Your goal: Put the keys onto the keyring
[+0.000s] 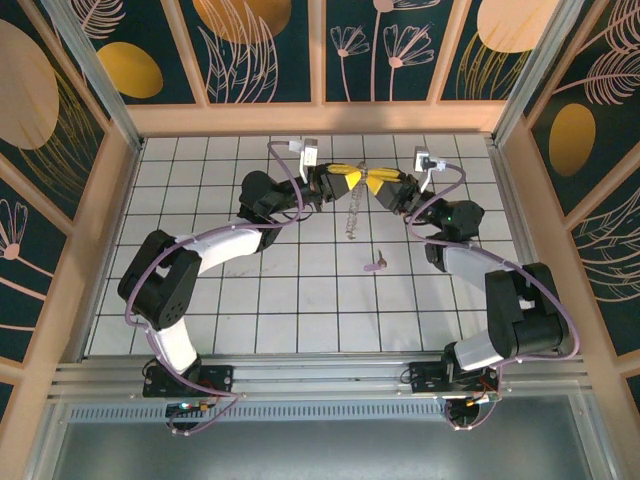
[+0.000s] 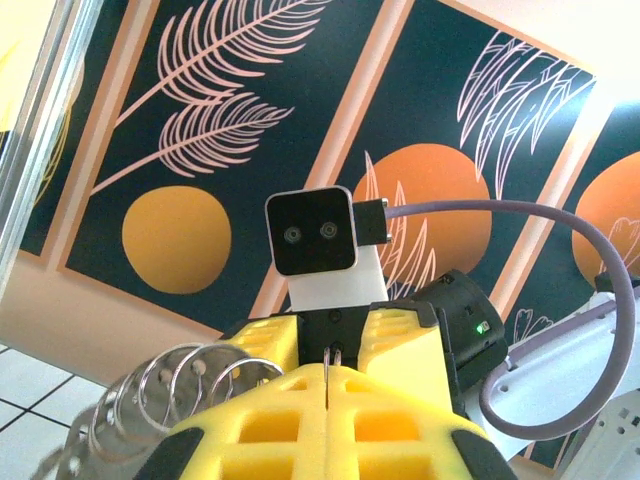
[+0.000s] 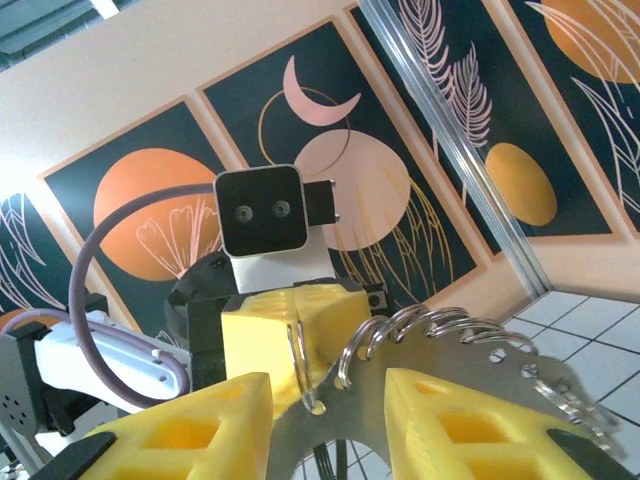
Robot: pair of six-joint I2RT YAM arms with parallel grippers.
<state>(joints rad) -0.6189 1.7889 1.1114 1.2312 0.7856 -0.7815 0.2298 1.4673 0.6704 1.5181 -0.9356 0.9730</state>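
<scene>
The keyring point(image 1: 350, 215), a grey metal strip carrying several wire rings, hangs between my two grippers over the far middle of the floor. My left gripper point(image 1: 343, 176) is shut, and in its wrist view its yellow fingers point(image 2: 400, 420) pinch one thin wire ring point(image 2: 333, 357), with more rings point(image 2: 170, 385) to the left. My right gripper point(image 1: 383, 187) faces it. Its jaws stand partly apart with the strip point(image 3: 450, 370) lying between them and running on behind the right-hand yellow finger. The pink key point(image 1: 376, 264) lies on the tiles below, apart from both grippers.
White tiled floor point(image 1: 300, 300) with wooden walls on three sides and a metal rail point(image 1: 320, 375) at the near edge. Lilac cables point(image 1: 285, 160) loop beside both wrists.
</scene>
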